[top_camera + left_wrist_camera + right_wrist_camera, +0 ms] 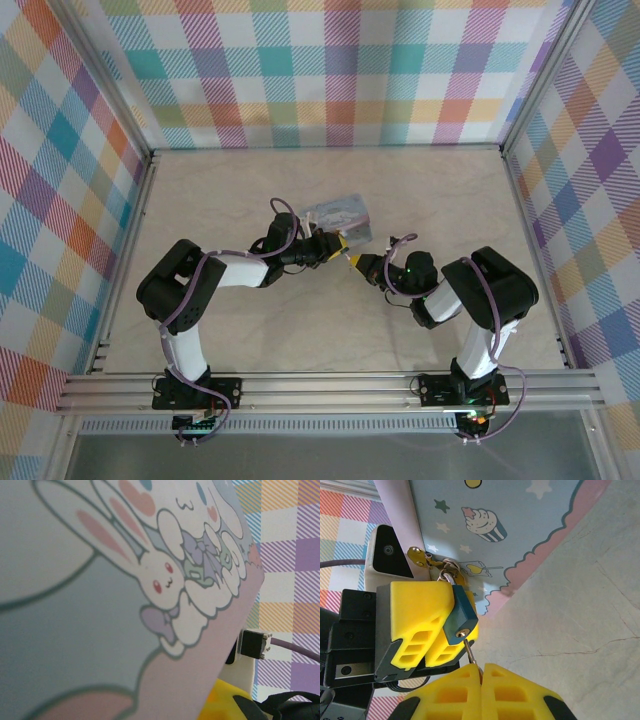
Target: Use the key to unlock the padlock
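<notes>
Padlock: the padlock (460, 615) hangs by its shackle from the brass hasp (420, 556) on the edge of the pale blue tin (530, 525), held up off the table (585, 630). In the right wrist view its keyhole face points down toward 6 o'clock.
Padlock axis: the long axis runs roughly 12 to 6, leaning slightly toward 5 at the bottom.
Key: the key (470, 652) is a thin metal shaft on nearly the same line, running 11 to 5. Its upper tip is at the keyhole; how deep it sits cannot be told.
Right gripper: the right gripper (481, 672) has its yellow fingers pressed together on the lower end of the key. The padlock lies at 11 o'clock from it, close by.
Left gripper: the left gripper (338, 245) has its fingers drawn narrow, and the padlock body appears pinched between them, steadying it against the tin.
Arms: in the top view the two grippers meet at mid-table, the left at 10 o'clock from the right, and the tin at 12 o'clock from both.
Nearer arm: the right one drives the key, and the left one only braces.
Coming move: judged from this, a push along the shared axis and then a twist; any tilt off that line could jam or bend the key.
</notes>
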`<move>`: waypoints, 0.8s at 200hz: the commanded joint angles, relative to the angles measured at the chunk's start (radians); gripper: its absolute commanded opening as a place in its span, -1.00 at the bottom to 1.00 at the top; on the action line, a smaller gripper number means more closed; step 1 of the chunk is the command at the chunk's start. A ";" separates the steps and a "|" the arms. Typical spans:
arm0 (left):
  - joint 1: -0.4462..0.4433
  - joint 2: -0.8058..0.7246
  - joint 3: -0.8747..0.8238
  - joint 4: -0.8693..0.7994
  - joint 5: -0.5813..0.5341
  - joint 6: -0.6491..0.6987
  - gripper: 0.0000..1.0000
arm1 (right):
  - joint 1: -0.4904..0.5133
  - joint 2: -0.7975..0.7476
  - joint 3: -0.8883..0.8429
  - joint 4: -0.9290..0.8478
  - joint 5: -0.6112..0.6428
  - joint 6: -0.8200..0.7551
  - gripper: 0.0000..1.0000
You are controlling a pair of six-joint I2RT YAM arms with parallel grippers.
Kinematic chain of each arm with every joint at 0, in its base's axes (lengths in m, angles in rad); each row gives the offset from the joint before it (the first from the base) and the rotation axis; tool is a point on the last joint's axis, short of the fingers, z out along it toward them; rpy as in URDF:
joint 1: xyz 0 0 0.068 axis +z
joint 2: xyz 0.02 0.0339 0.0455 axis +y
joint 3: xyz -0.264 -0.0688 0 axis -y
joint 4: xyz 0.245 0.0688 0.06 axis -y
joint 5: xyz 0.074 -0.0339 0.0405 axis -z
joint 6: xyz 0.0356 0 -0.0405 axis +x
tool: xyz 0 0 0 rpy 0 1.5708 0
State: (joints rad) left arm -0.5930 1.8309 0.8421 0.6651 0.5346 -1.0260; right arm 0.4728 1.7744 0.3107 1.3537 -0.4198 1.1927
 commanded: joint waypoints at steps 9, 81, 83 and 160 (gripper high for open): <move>0.007 -0.036 -0.013 0.056 0.024 -0.019 -0.79 | 0.007 -0.030 0.011 0.053 0.011 -0.008 -1.00; 0.007 -0.042 -0.019 0.050 0.015 -0.020 -0.79 | 0.007 -0.018 0.009 0.050 0.020 -0.021 -1.00; 0.008 -0.042 -0.019 0.050 0.015 -0.020 -0.79 | 0.007 -0.017 0.009 0.050 0.020 -0.022 -1.00; 0.009 -0.036 0.012 -0.161 -0.030 0.154 -0.79 | 0.007 -0.340 -0.020 -0.332 -0.012 -0.260 -1.00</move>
State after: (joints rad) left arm -0.5922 1.8221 0.8360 0.5961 0.5282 -0.9665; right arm 0.4728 1.6119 0.2985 1.2144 -0.4141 1.0988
